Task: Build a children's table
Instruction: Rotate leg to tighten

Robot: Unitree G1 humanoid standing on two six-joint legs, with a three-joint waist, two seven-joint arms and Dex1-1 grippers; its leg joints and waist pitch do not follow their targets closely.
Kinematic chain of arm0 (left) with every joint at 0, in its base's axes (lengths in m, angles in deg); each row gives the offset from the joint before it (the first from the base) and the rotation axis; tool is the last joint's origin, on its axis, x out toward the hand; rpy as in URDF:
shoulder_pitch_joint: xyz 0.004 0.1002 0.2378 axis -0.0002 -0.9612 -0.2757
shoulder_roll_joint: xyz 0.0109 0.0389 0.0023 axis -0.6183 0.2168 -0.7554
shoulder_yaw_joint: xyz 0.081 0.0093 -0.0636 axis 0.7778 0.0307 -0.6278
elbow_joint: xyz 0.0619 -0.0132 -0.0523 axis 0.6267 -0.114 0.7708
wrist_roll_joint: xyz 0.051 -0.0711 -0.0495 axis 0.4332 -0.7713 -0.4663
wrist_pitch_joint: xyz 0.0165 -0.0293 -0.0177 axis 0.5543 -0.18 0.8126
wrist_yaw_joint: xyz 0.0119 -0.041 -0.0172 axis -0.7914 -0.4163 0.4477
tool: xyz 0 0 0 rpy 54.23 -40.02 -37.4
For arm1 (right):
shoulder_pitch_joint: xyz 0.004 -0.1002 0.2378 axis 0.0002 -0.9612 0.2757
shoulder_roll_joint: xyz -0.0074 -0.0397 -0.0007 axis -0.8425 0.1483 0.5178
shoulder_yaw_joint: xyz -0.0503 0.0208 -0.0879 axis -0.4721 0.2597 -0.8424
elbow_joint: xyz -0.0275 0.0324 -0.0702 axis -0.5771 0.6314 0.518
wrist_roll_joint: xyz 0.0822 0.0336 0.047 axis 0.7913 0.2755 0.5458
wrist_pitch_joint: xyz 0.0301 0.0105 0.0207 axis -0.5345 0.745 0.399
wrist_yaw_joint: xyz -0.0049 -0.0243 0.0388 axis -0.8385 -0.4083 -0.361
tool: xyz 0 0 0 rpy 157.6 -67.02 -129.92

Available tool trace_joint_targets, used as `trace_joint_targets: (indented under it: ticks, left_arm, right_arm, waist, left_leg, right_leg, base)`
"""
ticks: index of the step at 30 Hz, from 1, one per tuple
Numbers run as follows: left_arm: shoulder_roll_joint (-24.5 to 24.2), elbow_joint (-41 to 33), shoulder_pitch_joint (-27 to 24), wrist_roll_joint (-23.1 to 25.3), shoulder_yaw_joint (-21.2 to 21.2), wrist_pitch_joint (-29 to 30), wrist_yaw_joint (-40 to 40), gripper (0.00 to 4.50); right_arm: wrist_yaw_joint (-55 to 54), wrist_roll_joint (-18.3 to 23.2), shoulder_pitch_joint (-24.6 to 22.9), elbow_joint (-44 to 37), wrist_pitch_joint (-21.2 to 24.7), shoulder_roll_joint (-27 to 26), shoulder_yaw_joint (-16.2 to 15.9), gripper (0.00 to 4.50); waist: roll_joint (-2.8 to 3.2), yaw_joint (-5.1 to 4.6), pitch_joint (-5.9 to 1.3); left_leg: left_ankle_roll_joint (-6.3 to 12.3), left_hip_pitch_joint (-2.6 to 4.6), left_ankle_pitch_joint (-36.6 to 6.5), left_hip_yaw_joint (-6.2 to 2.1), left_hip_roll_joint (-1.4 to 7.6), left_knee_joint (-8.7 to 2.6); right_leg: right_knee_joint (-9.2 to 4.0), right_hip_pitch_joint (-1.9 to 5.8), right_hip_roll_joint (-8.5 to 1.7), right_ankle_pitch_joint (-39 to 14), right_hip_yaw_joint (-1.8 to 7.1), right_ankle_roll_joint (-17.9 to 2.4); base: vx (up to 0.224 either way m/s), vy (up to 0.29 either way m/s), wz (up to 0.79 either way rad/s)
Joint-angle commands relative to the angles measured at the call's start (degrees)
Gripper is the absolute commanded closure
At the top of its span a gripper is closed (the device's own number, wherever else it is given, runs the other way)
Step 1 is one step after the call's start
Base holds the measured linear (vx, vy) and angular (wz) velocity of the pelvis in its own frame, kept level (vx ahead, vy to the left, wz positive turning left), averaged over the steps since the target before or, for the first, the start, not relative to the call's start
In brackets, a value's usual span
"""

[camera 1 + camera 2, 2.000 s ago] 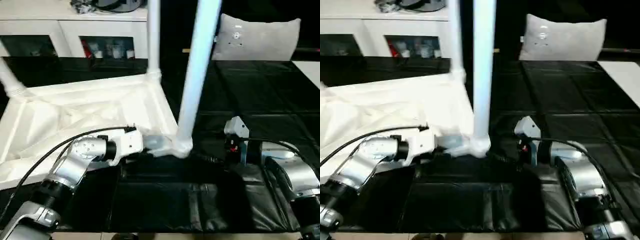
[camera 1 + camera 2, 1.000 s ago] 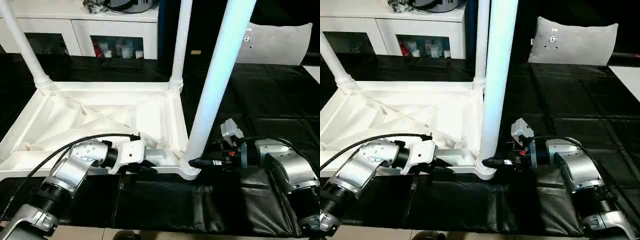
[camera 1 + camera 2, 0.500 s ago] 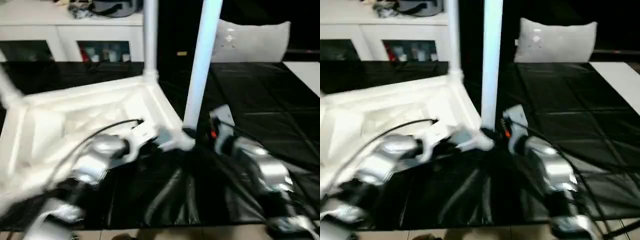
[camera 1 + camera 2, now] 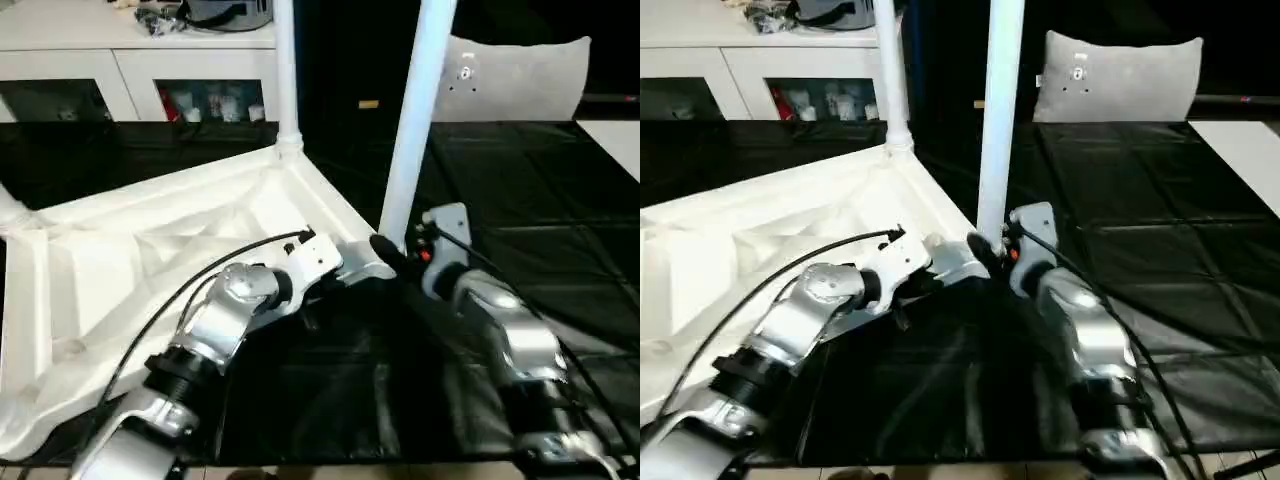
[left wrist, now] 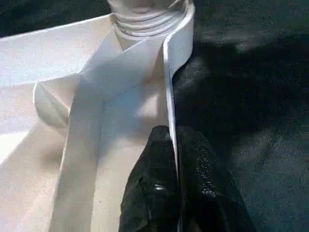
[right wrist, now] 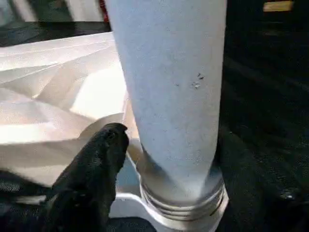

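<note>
- Black mat [image 4: 520, 180] covers a raised tabletop all the way back to a white cabinet [image 4: 130, 60] and a grey pillow [image 4: 520, 75]. The work lies on the mat, on that tabletop.
- On the mat lies the children's table [image 4: 120, 260], turned upside down with its ribbed, cross-braced underside facing up. It sits to the left of the middle, one corner pointing between the robot's two arms.
- Three legs show, standing up out of corner sockets: the near leg [image 4: 415, 110] at the corner between the arms, a far leg [image 4: 285, 70] at the back corner, and a third leg [image 4: 8, 208] at the left edge.
- The fourth corner lies low on the left behind the left arm, and I cannot make out whether a leg stands there.
- The near leg's threaded foot sits in its socket [image 6: 183, 203]. A few ridges show above the socket's lip, so I judge it is not yet fully seated.
- The left hand [image 5: 174, 137] is pressed together on the rim [image 5: 169, 72] of the table just beside that corner, one finger inside the wall and one outside, steadying the top.
- The right hand [image 4: 388, 248] is at the base of the near leg. Whether it clamps the leg or stands loose around it I cannot tell.
- As I judge it, the build is well along. What is left is tightening this leg, checking the fourth corner and turning the table upright.
</note>
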Motion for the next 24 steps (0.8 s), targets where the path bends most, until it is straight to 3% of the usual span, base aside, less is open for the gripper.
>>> trace_joint_targets:
  ticks: [1, 6, 10, 16, 17, 24]
  left_arm:
    - [-1.0, 0.1, -0.9, -2.0, -0.5, -3.8, -2.8, 4.5]
    - [-4.3, -0.5, -2.3, -4.2, -0.3, -8.0, -9.4, 4.5]
    - [-7.4, -1.5, -3.4, -7.0, 0.4, -11.0, -17.1, 4.5]
    - [-10.7, -2.0, -4.5, -8.4, 1.4, -13.4, -24.0, 4.5]
    - [-11.3, -2.3, -4.7, -8.8, 1.6, -13.4, -25.3, 4.5]
    - [-13.3, -3.1, -5.4, -9.6, 2.7, -14.5, -30.0, 4.5]
  right_arm:
    - [6.9, 2.2, -1.1, -2.5, -0.4, 1.7, -2.7, 1.08]
    - [15.9, 2.1, -1.4, -2.7, -2.7, 8.3, -3.3, 0.64]
    - [22.2, 1.0, -0.1, -1.3, -5.8, 13.4, -4.4, 0.24]
    - [31.0, 2.7, 1.3, 0.2, -7.7, 16.8, -5.8, 0.24]
    - [33.7, 3.3, 1.2, 0.0, -7.8, 17.5, -6.5, 0.58]
    - [42.9, 5.6, 2.1, 1.3, -6.9, 18.7, -9.6, 1.06]
  waist:
    - [-0.66, 0.1, -3.21]
    - [-0.72, 0.15, -3.35]
    - [-0.81, 0.45, -3.21]
    - [-0.91, 0.65, -3.09]
    - [-1.15, 0.9, -3.12]
    - [-1.09, 1.45, -3.08]
  left_leg:
    - [2.36, 0.35, -9.4, -1.12, 3.0, -3.84]
    - [3.99, 0.33, -7.4, -0.98, 3.03, -3.44]
    - [4.48, 0.4, -7.9, -0.92, 3.17, -3.45]
    - [4.33, 0.5, -9.5, -0.81, 3.36, -3.51]
    - [4.56, 0.53, -9.3, -0.77, 3.51, -3.47]
    - [4.68, 0.66, -9.4, -0.73, 3.64, -3.42]
  right_leg:
    - [-4.34, 2.29, -4.0, -5.2, 2.46, -11.0]
    - [-3.85, 2.38, -3.99, -1.5, 2.29, -13.2]
    - [-3.95, 2.3, -4.13, -3.4, 2.23, -13.8]
    - [-3.98, 2.2, -4.16, -6.5, 2.19, -14.2]
    - [-3.84, 2.2, -4.15, -6.5, 2.21, -14.3]
    - [-3.67, 1.91, -4.16, -6.4, 2.17, -15.2]
  base:
    - [0.0, 0.0, 0.0]
    - [0.0, 0.0, 0.0]
    - [0.0, 0.0, 0.0]
    - [0.0, 0.0, 0.0]
    - [0.0, 0.0, 0.0]
    - [0.0, 0.0, 0.0]
